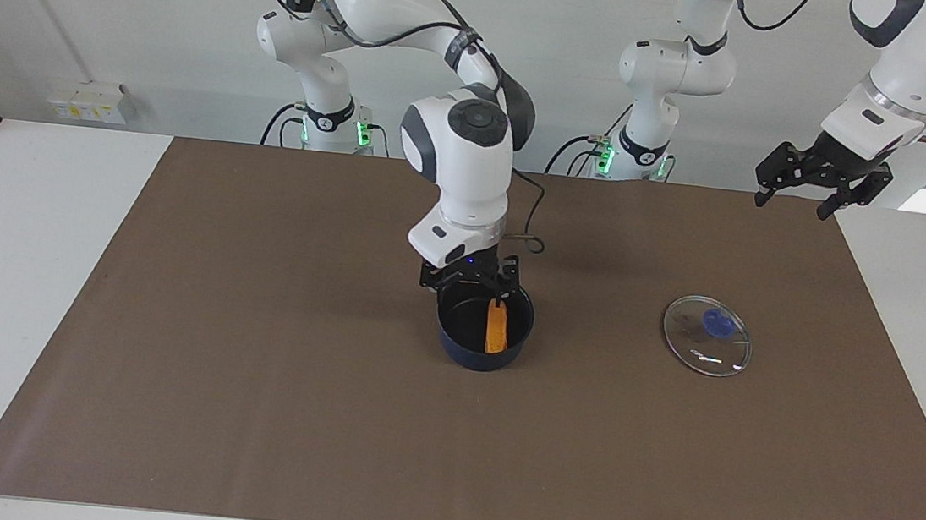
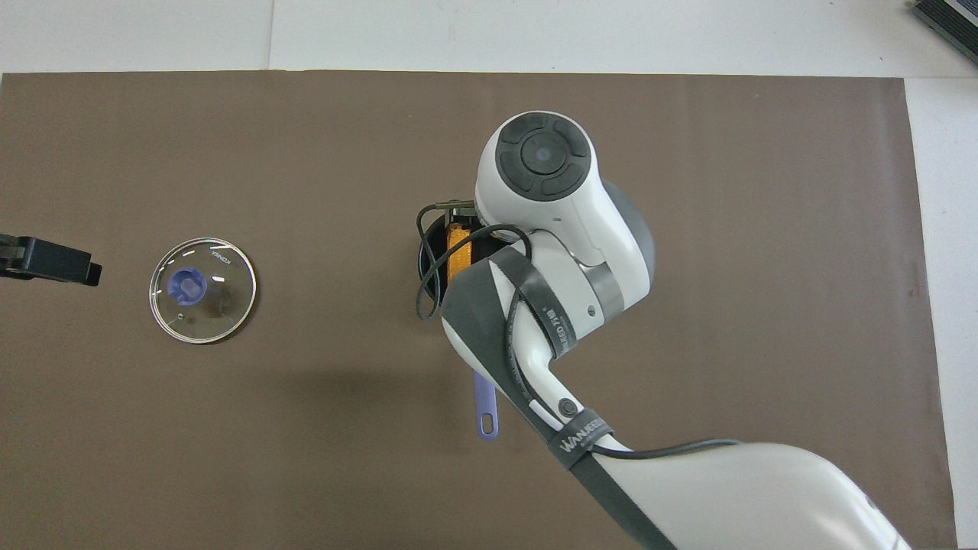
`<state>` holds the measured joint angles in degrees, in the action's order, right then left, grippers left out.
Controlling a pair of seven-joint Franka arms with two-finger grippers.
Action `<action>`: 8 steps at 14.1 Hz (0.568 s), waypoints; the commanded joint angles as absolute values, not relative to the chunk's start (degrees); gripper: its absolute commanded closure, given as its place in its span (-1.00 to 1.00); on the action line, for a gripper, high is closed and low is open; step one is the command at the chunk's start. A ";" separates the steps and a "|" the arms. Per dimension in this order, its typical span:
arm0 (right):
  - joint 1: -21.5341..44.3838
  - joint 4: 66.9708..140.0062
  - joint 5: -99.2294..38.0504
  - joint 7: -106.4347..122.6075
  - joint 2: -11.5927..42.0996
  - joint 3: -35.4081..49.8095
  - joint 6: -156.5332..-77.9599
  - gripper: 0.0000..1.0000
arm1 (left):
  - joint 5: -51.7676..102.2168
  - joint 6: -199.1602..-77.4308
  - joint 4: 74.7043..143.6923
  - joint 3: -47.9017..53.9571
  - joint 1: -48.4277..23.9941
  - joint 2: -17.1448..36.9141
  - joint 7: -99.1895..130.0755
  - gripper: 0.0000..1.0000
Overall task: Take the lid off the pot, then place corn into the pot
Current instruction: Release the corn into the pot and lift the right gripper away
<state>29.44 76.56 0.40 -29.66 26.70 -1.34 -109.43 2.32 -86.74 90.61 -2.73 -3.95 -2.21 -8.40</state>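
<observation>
Inside the pot [image 1: 481,355], a round navy saucepan with a black interior, the bumpy yellow-orange corn [image 1: 495,328] lies lengthwise. My right gripper [image 1: 470,279] hangs just over the pot's rim, fingers spread, holding nothing. The clear glass lid [image 1: 706,335], metal-rimmed, blue-knobbed, lies flat well apart from the pot, toward my left arm's end. My left gripper [image 1: 818,185] waits there, raised, fingers spread.

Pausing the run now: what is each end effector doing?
Left end effector: open, empty, waiting above the mat's side edge.
Right end effector: open over the pot, empty.
</observation>
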 commanded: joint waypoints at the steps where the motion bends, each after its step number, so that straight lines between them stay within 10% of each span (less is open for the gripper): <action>1: 25.15 78.31 0.09 -24.71 20.32 -0.70 -103.56 -1.00 | 2.99 -86.13 90.97 -2.46 -3.25 -2.99 -8.79 -1.00; 8: 13.99 78.31 0.00 -9.51 10.56 -0.70 -90.10 -1.00 | 2.99 -86.13 90.88 -2.46 -3.25 -2.99 -8.79 -1.00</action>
